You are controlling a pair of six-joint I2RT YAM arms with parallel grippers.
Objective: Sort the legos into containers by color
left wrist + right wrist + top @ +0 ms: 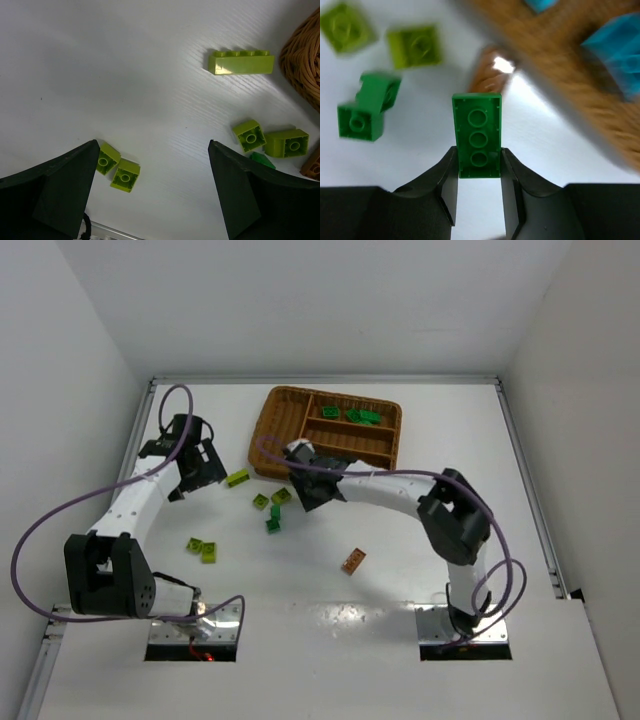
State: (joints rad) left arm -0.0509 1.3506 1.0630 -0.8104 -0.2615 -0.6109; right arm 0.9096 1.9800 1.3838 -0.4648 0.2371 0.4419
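One green brick (476, 115) clamped in right gripper (478, 159) (presumably bound for tray (280, 430), green slot); left gripper (152, 150) spread wide, empty.

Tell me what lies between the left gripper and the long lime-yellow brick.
Nothing: in the left wrist view, only bare white table separates the left gripper from the long lime-yellow brick.
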